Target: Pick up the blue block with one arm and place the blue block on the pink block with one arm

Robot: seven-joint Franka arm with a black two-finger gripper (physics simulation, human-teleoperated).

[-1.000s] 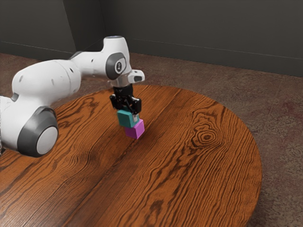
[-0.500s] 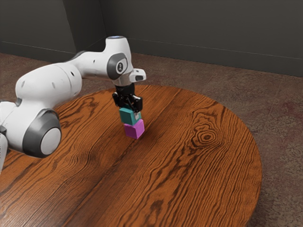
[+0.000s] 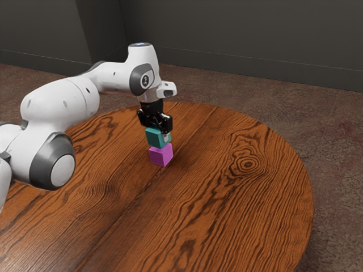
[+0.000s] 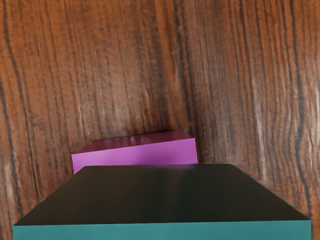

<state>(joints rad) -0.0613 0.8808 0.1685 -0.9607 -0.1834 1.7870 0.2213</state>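
**Blue block held right over the pink one**

On the round wooden table (image 3: 238, 215), the white arm (image 3: 62, 105) reached in from the exterior view's left. Its gripper (image 3: 155, 130) was clamped on the blue block (image 3: 153, 139). The pink block (image 3: 161, 155) lay directly below, near or touching; I could not tell which.

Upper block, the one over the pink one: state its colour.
The upper block is teal, a blue-green, clearest in the exterior view.
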